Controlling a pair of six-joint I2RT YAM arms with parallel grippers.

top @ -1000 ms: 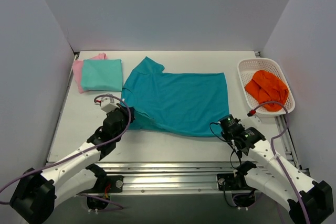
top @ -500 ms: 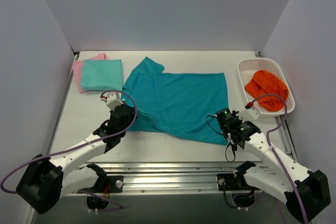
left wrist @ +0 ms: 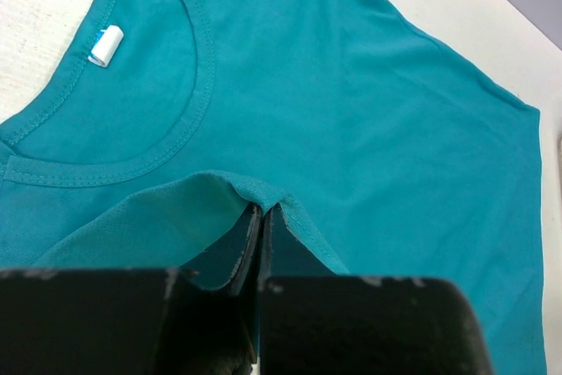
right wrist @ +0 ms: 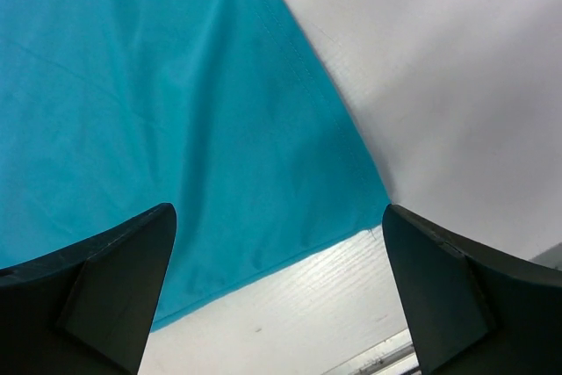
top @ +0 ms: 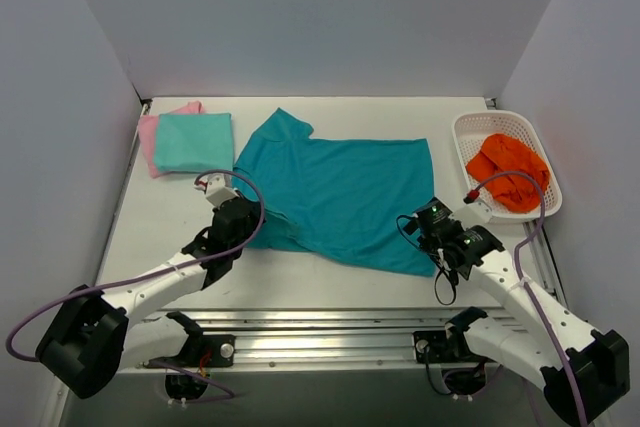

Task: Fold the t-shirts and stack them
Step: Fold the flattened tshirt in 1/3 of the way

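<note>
From above, you see the teal t-shirt [top: 340,197] spread across the middle of the table [top: 150,237], with its collar to the left and its hem to the right. At the far left corner a folded aqua t-shirt [top: 193,142] lies on top of a pink t-shirt [top: 147,135]. At the right edge a white basket [top: 458,139] holds a bunched orange cloth [top: 510,172].

That view does not show you either grip; the wrist cameras do. The left end effector [left wrist: 263,217] has its fingers pressed together on a raised, stitched fold of the teal t-shirt's edge, just near the collar. The cloth peaks up where it is pinched.

The right end effector [right wrist: 277,212] stands wide and holds nothing. It hovers over the near right corner of the teal t-shirt, where the hem meets bare table. From above, this arm leaves that corner in view.

The only label is a small white tag [left wrist: 105,46] sewn inside the collar, which the left wrist view alone shows. You cannot read any writing on it, and no brand shows on the shirts or the basket.
</note>
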